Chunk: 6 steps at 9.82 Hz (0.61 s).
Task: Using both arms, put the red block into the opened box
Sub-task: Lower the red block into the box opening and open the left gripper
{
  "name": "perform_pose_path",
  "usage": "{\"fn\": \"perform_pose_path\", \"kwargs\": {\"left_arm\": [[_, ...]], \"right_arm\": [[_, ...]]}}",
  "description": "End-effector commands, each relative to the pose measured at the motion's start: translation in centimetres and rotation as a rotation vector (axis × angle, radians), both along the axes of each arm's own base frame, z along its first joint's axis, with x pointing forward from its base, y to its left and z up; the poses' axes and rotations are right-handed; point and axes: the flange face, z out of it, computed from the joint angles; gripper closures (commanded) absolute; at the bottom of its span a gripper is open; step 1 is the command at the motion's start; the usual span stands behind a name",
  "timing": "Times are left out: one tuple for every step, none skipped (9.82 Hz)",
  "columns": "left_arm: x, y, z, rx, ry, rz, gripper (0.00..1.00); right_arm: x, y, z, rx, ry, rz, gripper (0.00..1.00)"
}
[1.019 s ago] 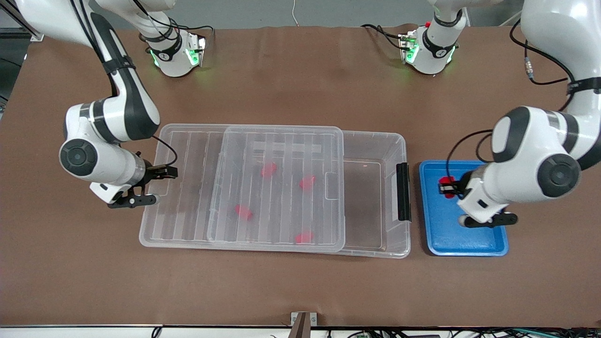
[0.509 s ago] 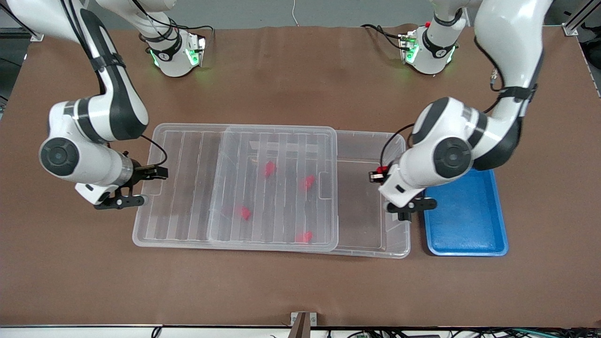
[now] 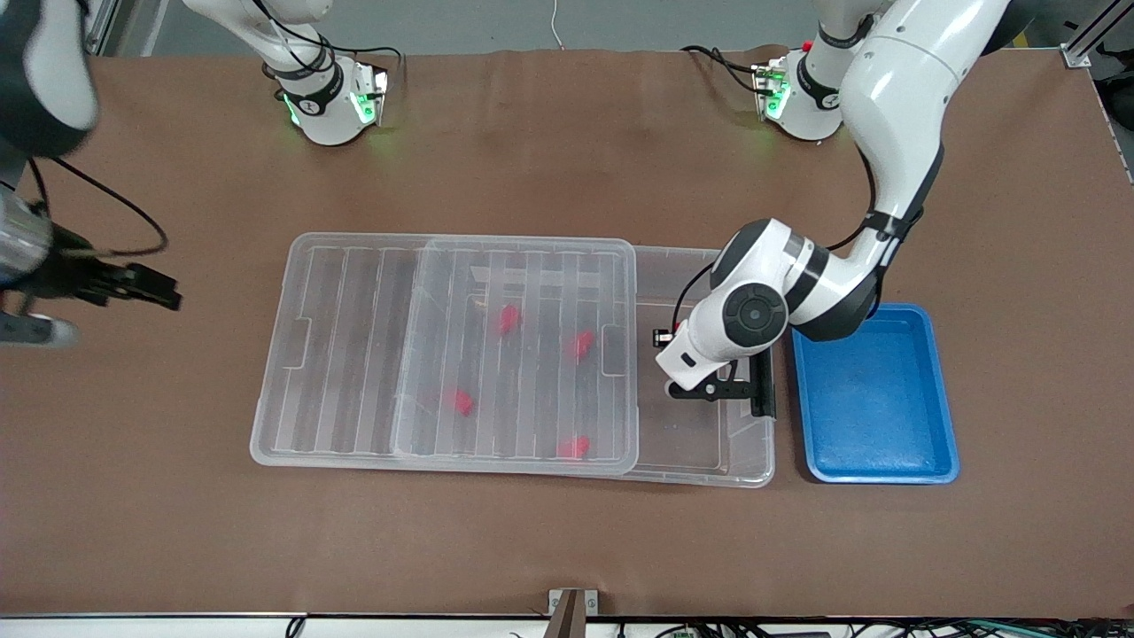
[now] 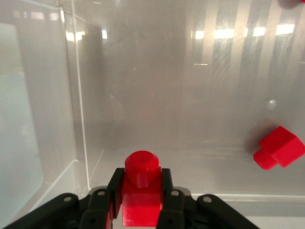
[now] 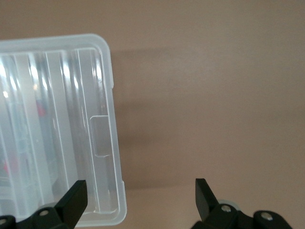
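My left gripper (image 3: 661, 338) hangs over the uncovered part of the clear box (image 3: 700, 259), at the left arm's end of it. It is shut on the red block (image 4: 141, 191), whose round nub points away from the fingers (image 4: 114, 183). The ribbed lid (image 3: 354, 346) lies slid toward the right arm's end and covers most of the box. My right gripper (image 3: 159, 295) is open with nothing in it, over the bare table just off the lid's short end (image 5: 97, 143). Its fingers (image 5: 76, 193) stand wide apart.
Several other red blocks (image 3: 508, 319) lie in the box under the lid; one (image 4: 279, 148) shows in the left wrist view. A blue tray (image 3: 886, 474) with nothing in it sits beside the box's black latch (image 3: 763, 390).
My left arm carried the red block from the blue tray to over the box's uncovered part. My right gripper drew away from the lid's end, out over the table.
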Motion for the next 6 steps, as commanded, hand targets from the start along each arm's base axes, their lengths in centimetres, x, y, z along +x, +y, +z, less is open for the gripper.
{"fn": "perform_pose_path", "kwargs": {"left_arm": [[-0.6, -1.1, -4.3, 0.016, -0.021, -0.057, 1.0], [-1.1, -1.6, -5.3, 0.018, -0.01, -0.068, 1.0], [-1.1, -1.6, -6.1, 0.015, -0.012, -0.074, 1.0], [-1.2, -1.4, -7.3, 0.017, 0.004, -0.077, 0.99], [-1.2, -1.0, -7.9, 0.021, 0.013, -0.074, 0.99], [-1.6, -1.2, -8.5, 0.025, 0.023, -0.077, 0.91]], "right_arm": [[-3.8, -2.8, 3.4, 0.029, 0.016, -0.021, 0.0], [-4.2, -4.3, 3.8, 0.02, 0.014, 0.018, 0.0], [-4.2, -6.0, 3.8, 0.019, 0.005, 0.009, 0.0], [-3.8, -5.9, 3.9, 0.005, -0.017, -0.002, 0.0], [-3.7, -5.9, 3.9, -0.009, -0.021, -0.004, 0.0], [-3.7, -6.1, 3.7, -0.011, -0.02, -0.008, 0.0]]}}
